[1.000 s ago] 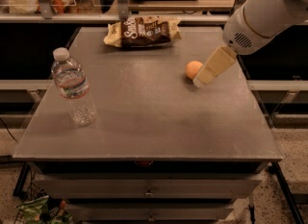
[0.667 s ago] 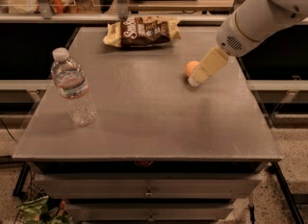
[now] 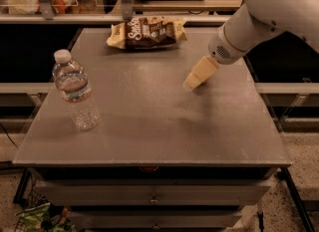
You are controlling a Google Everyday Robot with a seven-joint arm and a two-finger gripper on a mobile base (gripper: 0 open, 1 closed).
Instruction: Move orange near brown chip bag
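At the right-centre of the flat grey metal desk (image 3: 149,131), the cream-coloured pincer (image 3: 191,82) on the white robot arm (image 3: 269,12) angles down-left, with its tip low over the surface. Released or clenched: cannot tell. The small round orange fruit doesn't show, and is probably behind the pincer. The crinkled dark-brown chip bag with cream ends (image 3: 147,32) lies flat at the far edge, well apart from the pincer. The clear plastic water bottle (image 3: 76,90) stands upright on the left.

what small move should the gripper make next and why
Probably ease the gripper down around the orange: it is low over the table, right of centre, and the orange is out of sight, perhaps behind it.
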